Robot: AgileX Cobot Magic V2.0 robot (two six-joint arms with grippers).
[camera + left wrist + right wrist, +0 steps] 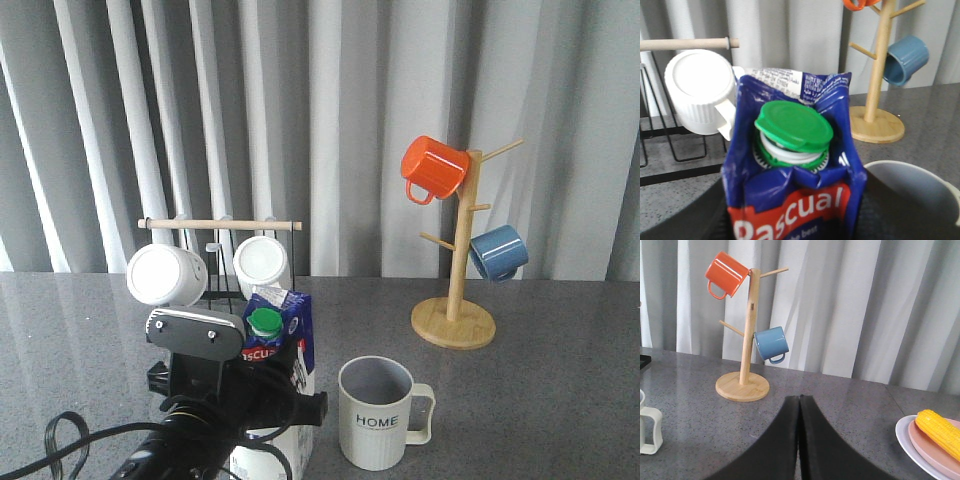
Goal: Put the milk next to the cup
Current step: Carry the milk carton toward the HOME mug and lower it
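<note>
My left gripper (262,425) clamps the tall blue-and-white gable-top milk carton (275,385), upright on the grey speckled table (540,400). Just beside my grip, toward my right, stands the pale ribbed "HOME" cup (377,412). My right gripper (799,440) is pressed together, holding nothing.

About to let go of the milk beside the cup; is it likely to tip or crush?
The milk is tall and narrow, so it probably tips if nudged. Its creased gable top suggests soft card that dents under a squeeze. The cup stands close, so it may get bumped.
</note>
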